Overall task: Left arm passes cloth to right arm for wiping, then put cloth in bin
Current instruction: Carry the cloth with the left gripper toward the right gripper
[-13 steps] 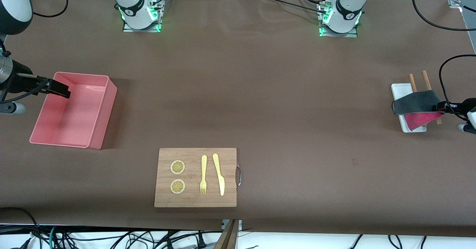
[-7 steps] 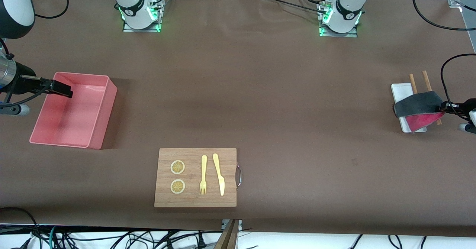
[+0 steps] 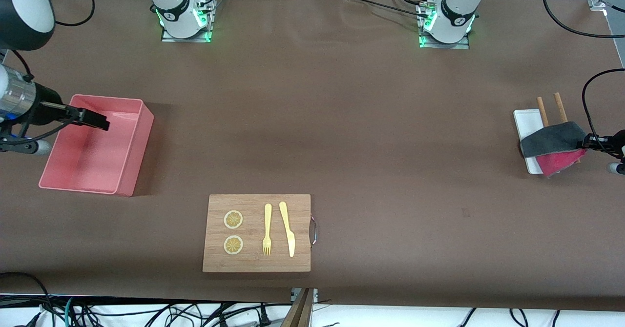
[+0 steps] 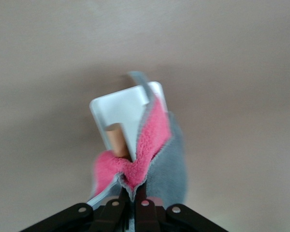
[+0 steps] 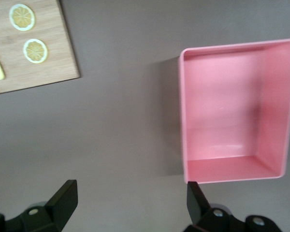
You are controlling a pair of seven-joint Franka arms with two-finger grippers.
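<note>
The cloth (image 3: 554,144), dark grey on one face and crimson-pink on the other, hangs over a white tray (image 3: 521,121) at the left arm's end of the table. My left gripper (image 3: 587,144) is shut on the cloth's edge; in the left wrist view its fingers pinch the pink and grey fold (image 4: 152,145) at my left gripper (image 4: 133,194). The salmon-pink bin (image 3: 139,144) stands empty at the right arm's end. My right gripper (image 3: 101,121) hovers open over the bin, with nothing between its fingers (image 5: 63,198); the bin (image 5: 181,121) shows below it.
Two wooden sticks (image 3: 542,110) run lengthwise above the white tray (image 4: 118,108), partly under the cloth. A wooden cutting board (image 3: 302,234) near the front edge carries two lemon slices (image 3: 233,219), a yellow fork (image 3: 267,229) and a knife (image 3: 287,227). Cables hang at the table's ends.
My left gripper has shut on the cloth. My right gripper has slid farther in over the bin.
</note>
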